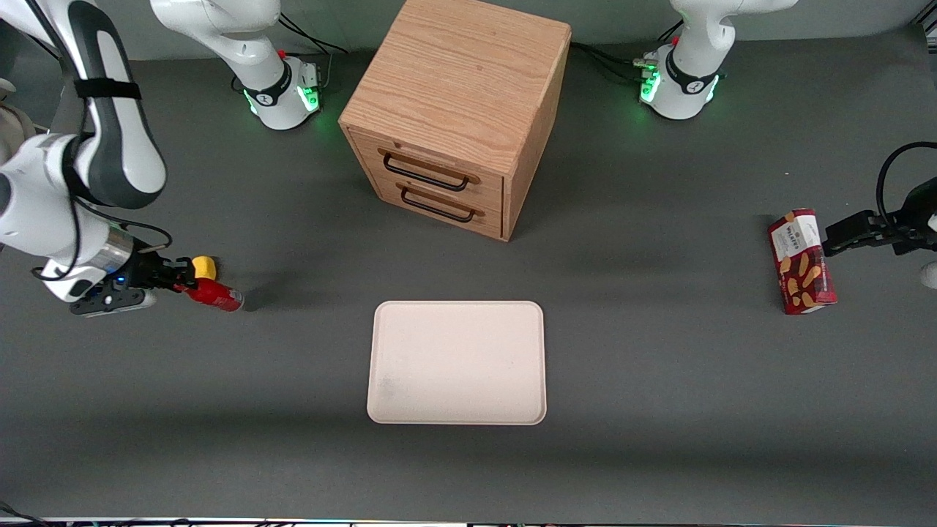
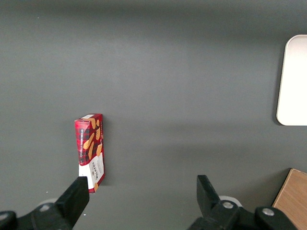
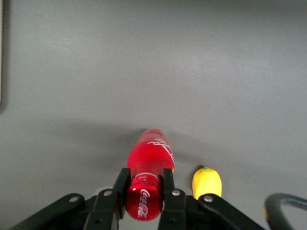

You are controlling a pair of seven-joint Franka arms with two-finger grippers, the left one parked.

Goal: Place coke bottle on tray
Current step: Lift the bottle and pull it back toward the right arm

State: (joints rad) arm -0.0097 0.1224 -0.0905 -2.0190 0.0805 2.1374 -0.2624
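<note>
Front view: gripper low at the working arm's end of the counter, fingers closed on the coke bottle. Bottle standing near-upright, one end in the fingers, the other poking out downward. Cannot tell if clear of the counter or touching it. Yellow lump just beside the gripper, farther from the camera than the bottle. Tray well apart from the bottle, nothing on it. Wooden drawer cabinet farther from the camera than the tray, both drawers shut. Red biscuit box toward the parked arm's end.

Left wrist view: biscuit box on the counter, tray edge and cabinet corner just showing. No bottle here.

Right wrist view: fingers clamped on either side of the bottle, red body between them. Yellow lump close beside, not touching.

Handling, judged: small, rigid, likely light; smooth round plastic, so liable to slip or roll. Best held across the body near the middle, not near one end as now. Laid on its side on the tray, may roll until stopped by the low rim.

Count: one bottle, one tray, one yellow lump, one biscuit box, one cabinet with two drawers.
</note>
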